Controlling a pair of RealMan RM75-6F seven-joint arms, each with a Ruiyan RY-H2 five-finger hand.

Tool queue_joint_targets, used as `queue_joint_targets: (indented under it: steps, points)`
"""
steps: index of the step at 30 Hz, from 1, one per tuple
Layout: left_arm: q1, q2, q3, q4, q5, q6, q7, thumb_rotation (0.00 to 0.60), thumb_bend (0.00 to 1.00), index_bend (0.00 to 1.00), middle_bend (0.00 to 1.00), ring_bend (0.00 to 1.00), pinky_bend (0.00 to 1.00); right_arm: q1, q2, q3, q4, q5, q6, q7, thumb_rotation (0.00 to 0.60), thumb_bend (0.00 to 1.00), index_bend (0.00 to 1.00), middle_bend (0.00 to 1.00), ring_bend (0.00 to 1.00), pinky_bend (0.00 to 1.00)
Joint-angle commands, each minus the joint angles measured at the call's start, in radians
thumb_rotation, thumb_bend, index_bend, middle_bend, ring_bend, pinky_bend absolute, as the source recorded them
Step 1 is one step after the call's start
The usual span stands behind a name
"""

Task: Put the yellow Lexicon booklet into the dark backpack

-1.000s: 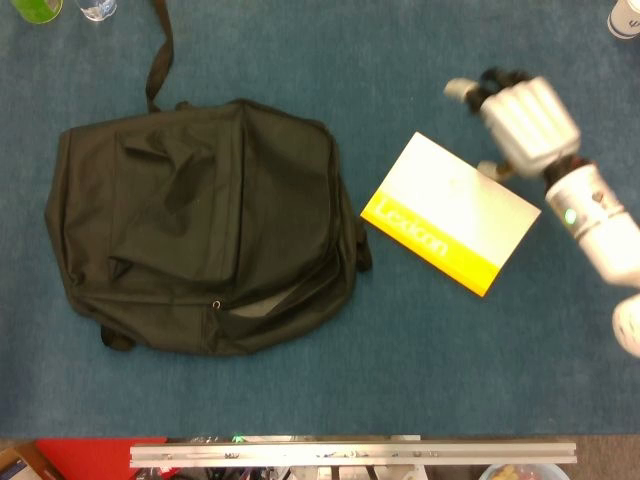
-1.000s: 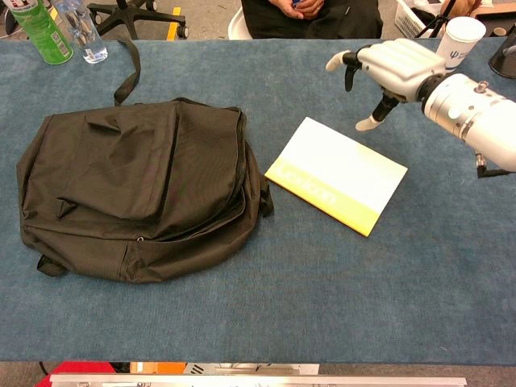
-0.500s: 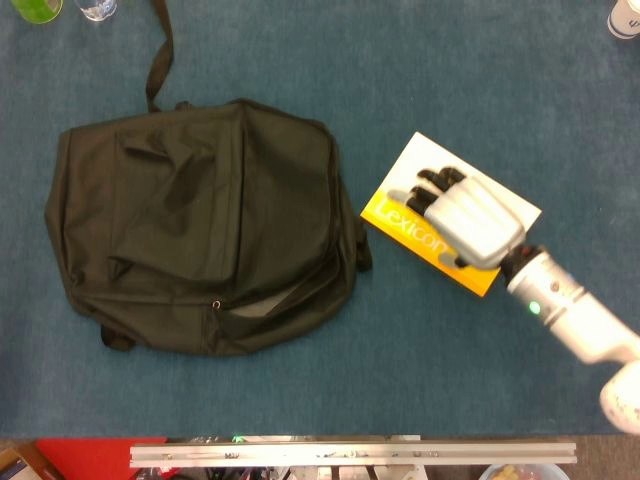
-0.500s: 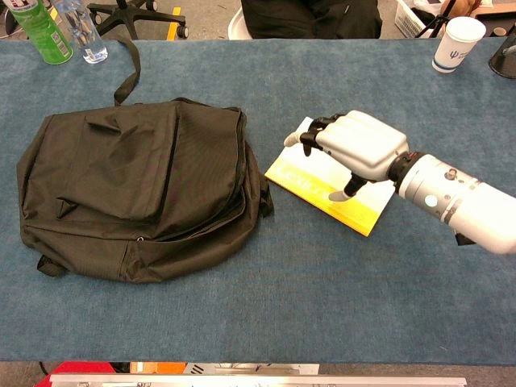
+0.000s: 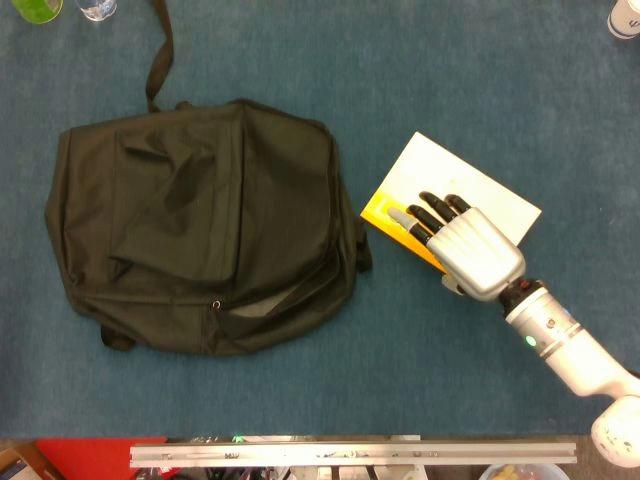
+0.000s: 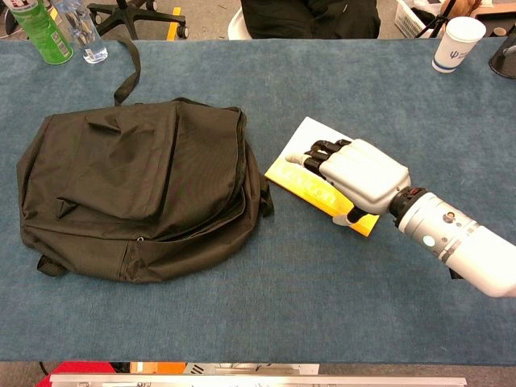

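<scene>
- The right hand (image 5: 473, 250) is seen palm down over the yellow edge of the booklet (image 5: 470, 190), the forearm (image 5: 560, 345) reaching in from the lower right of the head view.
- Its fingers (image 5: 432, 212) are laid out nearly straight and slightly apart, pointed towards the backpack (image 5: 195, 225), with the dark tips lying over the cover; whether they actually press on it cannot be told.
- In the chest view the thumb (image 6: 352, 216) is seen pointing down at the near edge of the booklet (image 6: 322, 141). Whether that edge is pinched cannot be told.
- The left hand is shown in neither view.
- The booklet is lying flat on the blue worktop (image 5: 300, 390), just to the right of the backpack and close to it, set at a slant; the yellow strip is largely covered by the hand.
- The backpack is lying flat on the left half of the worktop, one strap (image 5: 158, 50) trailing towards the far edge. A slightly gaping zip line is seen along its lower side in the head view.
- A green bottle (image 6: 36, 31) and a clear bottle (image 6: 83, 31) are stood at the far left corner, and a paper cup (image 6: 455, 42) at the far right, all well apart from the booklet.
</scene>
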State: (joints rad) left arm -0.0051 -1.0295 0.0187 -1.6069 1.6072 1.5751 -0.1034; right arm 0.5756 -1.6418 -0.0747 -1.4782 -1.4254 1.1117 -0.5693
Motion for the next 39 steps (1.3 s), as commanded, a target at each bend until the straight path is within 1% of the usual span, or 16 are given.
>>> queue_joint_targets:
  steps: [1, 7, 12, 17, 21, 25, 34, 36, 39]
  points:
    - [0.0, -0.002, 0.001, 0.003, 0.001, 0.0, -0.004, 0.6, 0.22, 0.15, 0.22, 0.12, 0.17, -0.008, -0.018, 0.0, 0.017, -0.001, -0.005, -0.008, 0.6, 0.0, 0.1, 0.21, 0.13, 0.27]
    - [0.001, -0.005, 0.003, 0.014, -0.002, -0.003, -0.014, 0.6, 0.22, 0.15, 0.22, 0.12, 0.17, -0.02, -0.042, 0.003, 0.049, -0.01, -0.01, -0.015, 0.6, 0.0, 0.09, 0.21, 0.13, 0.27]
    - [0.002, -0.006, 0.005, 0.017, 0.0, -0.001, -0.018, 0.6, 0.22, 0.15, 0.22, 0.12, 0.17, -0.029, -0.045, 0.005, 0.068, -0.01, -0.017, -0.015, 0.6, 0.0, 0.09, 0.21, 0.13, 0.27]
    - [0.001, -0.007, 0.005, 0.022, 0.0, -0.002, -0.021, 0.6, 0.22, 0.15, 0.22, 0.12, 0.17, -0.046, -0.022, 0.008, 0.076, -0.005, -0.009, -0.011, 0.6, 0.0, 0.09, 0.21, 0.13, 0.27]
    - [-0.001, -0.008, 0.006, 0.022, 0.004, -0.005, -0.02, 0.6, 0.22, 0.15, 0.22, 0.12, 0.17, -0.066, 0.018, 0.022, 0.093, 0.02, 0.002, 0.002, 0.6, 0.0, 0.09, 0.21, 0.13, 0.27]
    - [-0.004, -0.008, 0.006, 0.017, 0.008, -0.005, -0.013, 0.6, 0.22, 0.15, 0.22, 0.12, 0.17, -0.075, 0.049, 0.052, 0.112, 0.053, 0.004, 0.018, 0.6, 0.0, 0.09, 0.21, 0.13, 0.27]
    - [-0.002, -0.006, 0.009, 0.002, 0.005, -0.006, -0.002, 0.6, 0.22, 0.15, 0.22, 0.12, 0.17, -0.041, 0.067, 0.168, 0.209, 0.168, -0.056, 0.065, 0.6, 0.0, 0.09, 0.21, 0.13, 0.27]
    - [0.002, -0.005, 0.009, 0.0, 0.002, -0.002, -0.007, 0.6, 0.22, 0.15, 0.22, 0.12, 0.17, -0.037, 0.076, 0.177, 0.196, 0.172, -0.068, 0.098, 0.6, 0.0, 0.09, 0.21, 0.13, 0.27]
    - [0.005, -0.005, 0.011, 0.0, 0.0, 0.0, -0.011, 0.6, 0.22, 0.15, 0.22, 0.12, 0.17, -0.039, 0.097, 0.161, 0.149, 0.13, -0.061, 0.135, 0.6, 0.0, 0.09, 0.22, 0.13, 0.27]
